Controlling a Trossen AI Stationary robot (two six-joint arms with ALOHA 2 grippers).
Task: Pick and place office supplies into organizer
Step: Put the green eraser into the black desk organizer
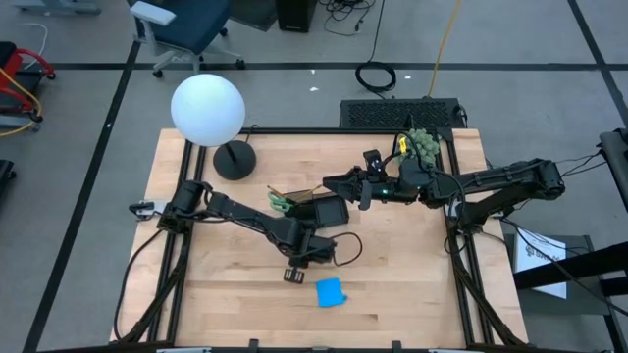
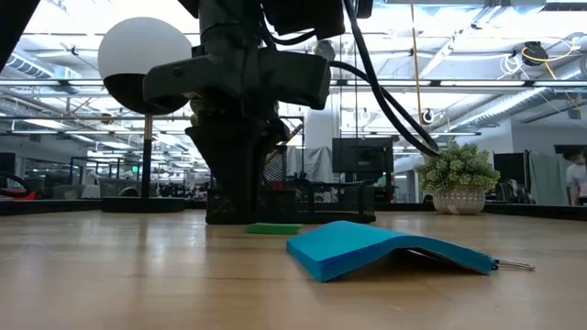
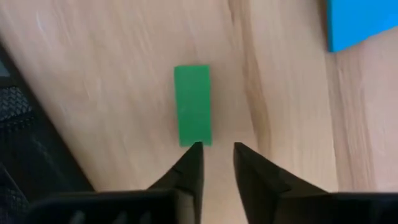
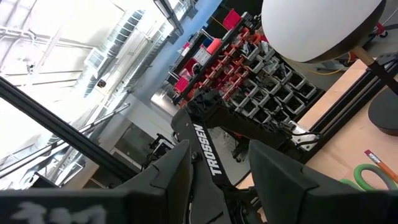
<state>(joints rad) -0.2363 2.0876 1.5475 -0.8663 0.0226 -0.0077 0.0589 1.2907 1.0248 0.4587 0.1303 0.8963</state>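
A tiny green piece (image 3: 193, 106) lies flat on the wood, also low in the low view (image 2: 273, 228). My left gripper (image 3: 217, 149) points down just short of the piece's end, its fingers open by a narrow gap; in the high view (image 1: 294, 270) it hides the piece. The blue note pad (image 1: 331, 291) lies bent beside it toward the near edge. The black organizer (image 1: 329, 211) stands behind, with green-handled scissors (image 1: 282, 203) and a pencil (image 1: 294, 190) at its left side. My right gripper (image 1: 340, 184) hovers open over the organizer's far side, holding nothing. My left gripper comes from above, pointing down, at the green piece's end (image 3: 194, 142). One fingertip (image 3: 193, 155) overlaps that end in the wrist view. I cannot tell whether it touches the piece, which lies flat on the table.
A lamp with a round black base (image 1: 234, 159) and white globe (image 1: 207, 108) stands at the far left. A fuzzy green plant ball (image 1: 424, 145) sits at the far right. The organizer's mesh wall (image 3: 12, 124) is close beside my left gripper. Bare wood (image 1: 412, 284) lies near right.
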